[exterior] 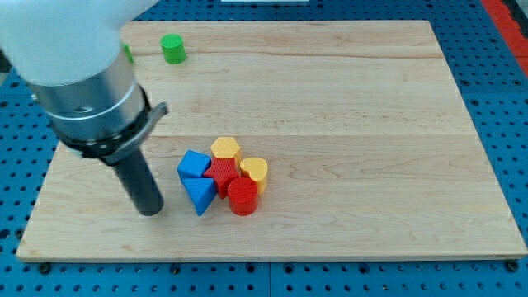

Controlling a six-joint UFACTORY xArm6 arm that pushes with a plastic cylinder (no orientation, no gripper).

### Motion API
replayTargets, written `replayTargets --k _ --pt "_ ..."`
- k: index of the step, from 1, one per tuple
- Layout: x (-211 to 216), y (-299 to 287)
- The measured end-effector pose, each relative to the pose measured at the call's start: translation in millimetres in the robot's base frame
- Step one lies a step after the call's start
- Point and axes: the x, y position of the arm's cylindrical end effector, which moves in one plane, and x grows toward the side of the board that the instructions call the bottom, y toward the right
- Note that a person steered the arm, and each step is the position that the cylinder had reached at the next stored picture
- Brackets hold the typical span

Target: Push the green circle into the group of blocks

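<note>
The green circle (172,49) sits well above our tip (151,212), untouched and far from the group of blocks (223,176) at the tip's right; our rod has no pincer to open or close.

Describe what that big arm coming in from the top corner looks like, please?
My arm is a thick white cylinder that ends in a grey metal collar with a dark band and a small tab below it. From there a straight dark rod runs down to my tip. No cables or markings show.
</note>
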Motion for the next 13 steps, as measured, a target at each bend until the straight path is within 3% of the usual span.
replayTargets --k 2,3,4,6,7,8,9,10,11,13 --pt "-14 28" --pt "-25 -11" --pt "-79 -97" --pt "-238 -137" --pt "-281 -135" --pt "-283 -95" --pt "-304 -99" --pt "-332 -148" --pt "-341 -142" --pt "-293 11"
